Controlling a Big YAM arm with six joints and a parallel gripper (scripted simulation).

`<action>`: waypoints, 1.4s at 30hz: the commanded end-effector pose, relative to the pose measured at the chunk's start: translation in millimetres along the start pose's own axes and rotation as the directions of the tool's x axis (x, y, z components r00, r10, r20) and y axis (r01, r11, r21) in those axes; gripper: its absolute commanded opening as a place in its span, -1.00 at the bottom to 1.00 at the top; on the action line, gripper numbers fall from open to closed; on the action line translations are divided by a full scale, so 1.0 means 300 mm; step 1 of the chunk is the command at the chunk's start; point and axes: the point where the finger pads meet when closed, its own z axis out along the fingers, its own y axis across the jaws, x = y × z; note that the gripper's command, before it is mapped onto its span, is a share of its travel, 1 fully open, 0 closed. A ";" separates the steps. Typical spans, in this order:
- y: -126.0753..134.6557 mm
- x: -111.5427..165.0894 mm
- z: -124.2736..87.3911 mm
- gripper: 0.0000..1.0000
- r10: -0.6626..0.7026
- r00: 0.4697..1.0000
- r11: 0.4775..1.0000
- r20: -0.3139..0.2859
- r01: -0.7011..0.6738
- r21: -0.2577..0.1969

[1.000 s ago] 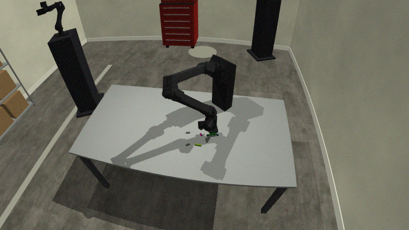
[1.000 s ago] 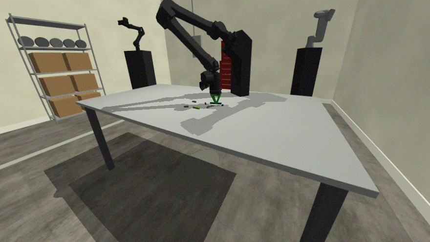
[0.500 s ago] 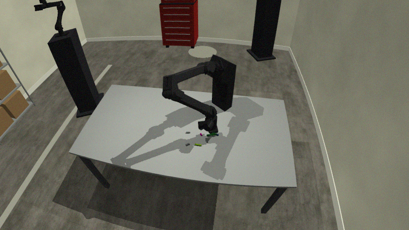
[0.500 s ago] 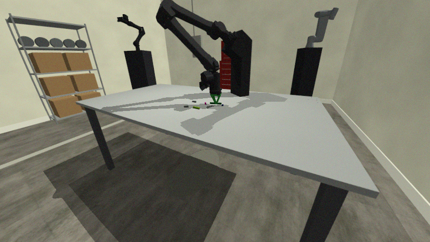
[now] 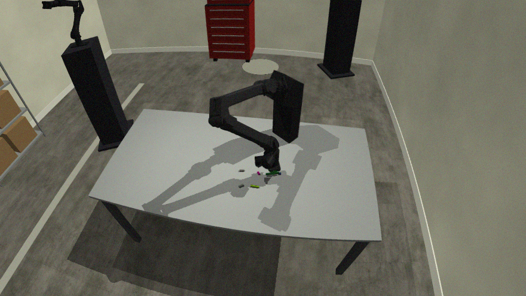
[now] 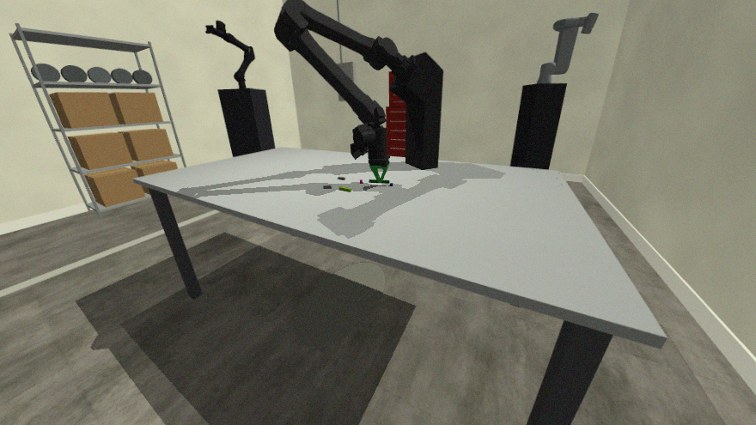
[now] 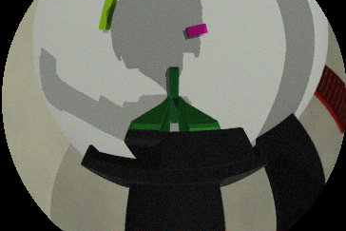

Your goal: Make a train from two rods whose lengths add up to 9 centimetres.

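My gripper (image 7: 174, 100) has green fingers and is shut on the green rod (image 7: 172, 82), which sticks out ahead of the fingertips in the wrist view. In the top view the gripper (image 5: 270, 169) holds the green rod (image 5: 272, 172) low over the table, and a small blue rod (image 5: 279, 173) lies at the rod's right end. I cannot tell whether they touch. In the exterior view the gripper (image 6: 379, 178) stands over the rod cluster, with the blue rod (image 6: 390, 184) just to its right.
A magenta rod (image 5: 258, 173) (image 7: 197, 28) lies just left of the gripper. A lime rod (image 5: 254, 186) (image 7: 108, 10) and two grey rods (image 5: 241, 170) (image 5: 241, 186) lie further left, the lime one and one grey one nearer the front. The arm's black base (image 5: 287, 106) stands behind.
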 end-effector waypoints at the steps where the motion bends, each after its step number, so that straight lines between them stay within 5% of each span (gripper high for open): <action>1: 0.002 0.023 -0.021 -0.91 -0.007 1.000 1.000 -0.011 0.007 0.000; 42: -0.022 0.038 -0.023 -0.91 -0.011 1.000 1.000 -0.014 0.011 0.004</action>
